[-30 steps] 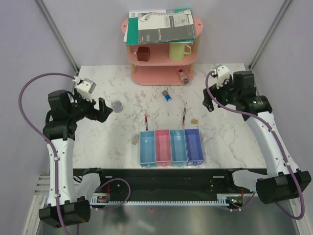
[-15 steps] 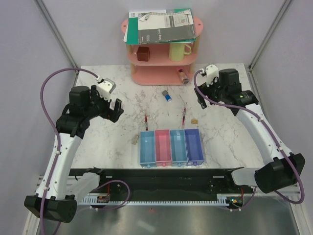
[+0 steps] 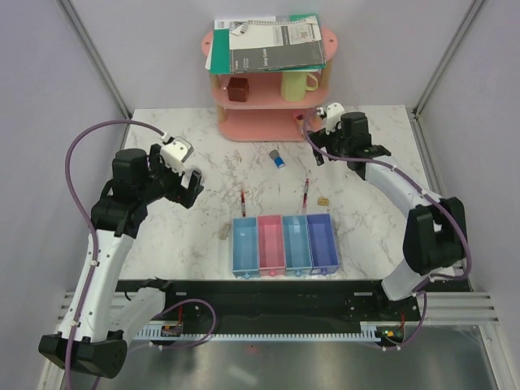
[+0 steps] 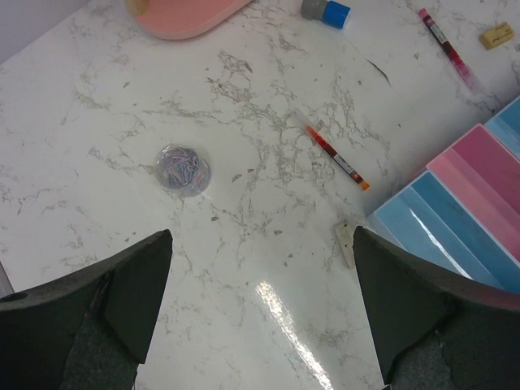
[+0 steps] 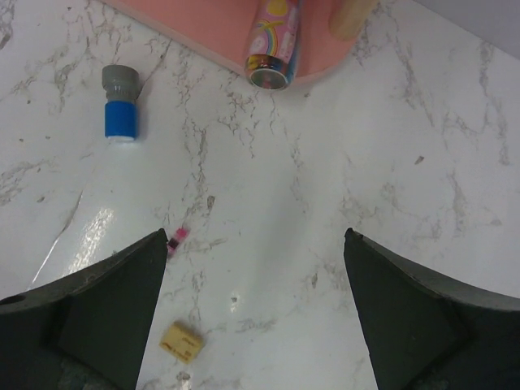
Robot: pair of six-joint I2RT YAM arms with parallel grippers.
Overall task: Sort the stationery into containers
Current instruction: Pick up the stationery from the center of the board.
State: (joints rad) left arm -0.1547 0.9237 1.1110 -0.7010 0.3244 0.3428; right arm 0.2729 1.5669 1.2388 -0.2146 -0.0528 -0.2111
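Top external: we saw the left gripper (image 3: 185,185) and right gripper (image 3: 315,148) spread apart, empty; two red pens (image 3: 243,201) lay just above the trays (image 3: 284,242), long axes running up-frame toward the pink rack (image 3: 268,128).

Covered and cropped in 3 views

The left gripper (image 3: 188,185) is covering the round disc (image 4: 183,169) in the top view. The left wrist view's right edge is cropping the trays (image 4: 439,211), leaving only 2 and a corner of a 3rd showing. The right wrist view's top edge is cutting off the pink cylinder (image 5: 272,45), and a finger (image 5: 89,317) of the right gripper (image 5: 255,236) is hiding all but a red pen (image 5: 177,236)'s tip.
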